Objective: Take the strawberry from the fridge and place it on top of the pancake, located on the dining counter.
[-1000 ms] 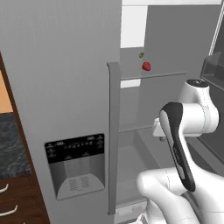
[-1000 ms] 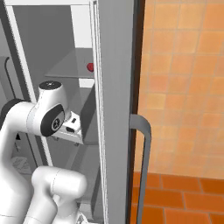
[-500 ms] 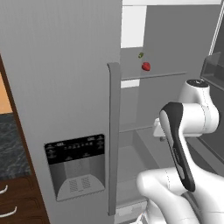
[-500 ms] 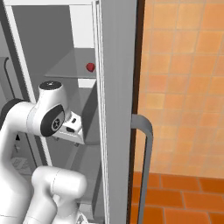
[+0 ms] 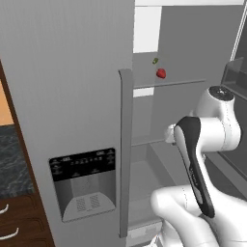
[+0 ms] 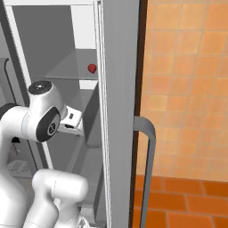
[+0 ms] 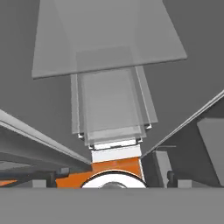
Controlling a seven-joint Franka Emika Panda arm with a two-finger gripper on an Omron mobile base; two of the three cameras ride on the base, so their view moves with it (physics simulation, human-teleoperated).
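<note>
The fridge (image 5: 72, 87) stands with its compartment open in front of me. A tiny red strawberry (image 5: 161, 73) (image 6: 92, 68) rests on an upper glass shelf (image 5: 188, 83) inside. My gripper (image 6: 70, 127) hangs at mid-height in the opening, well below the strawberry and a bit nearer to me. It points down into the lower fridge and is open, holding nothing. The hand view looks down over stacked glass shelves (image 7: 109, 48) toward the orange floor. The pancake and the dining counter are out of view.
A small olive-green item (image 5: 155, 61) sits just behind the strawberry. The left door carries a long handle (image 5: 125, 149) and a black dispenser panel (image 5: 83, 166). The right door's handle (image 6: 149, 169) stands before an orange tiled wall (image 6: 187, 89). A dark counter (image 5: 9, 159) lies far left.
</note>
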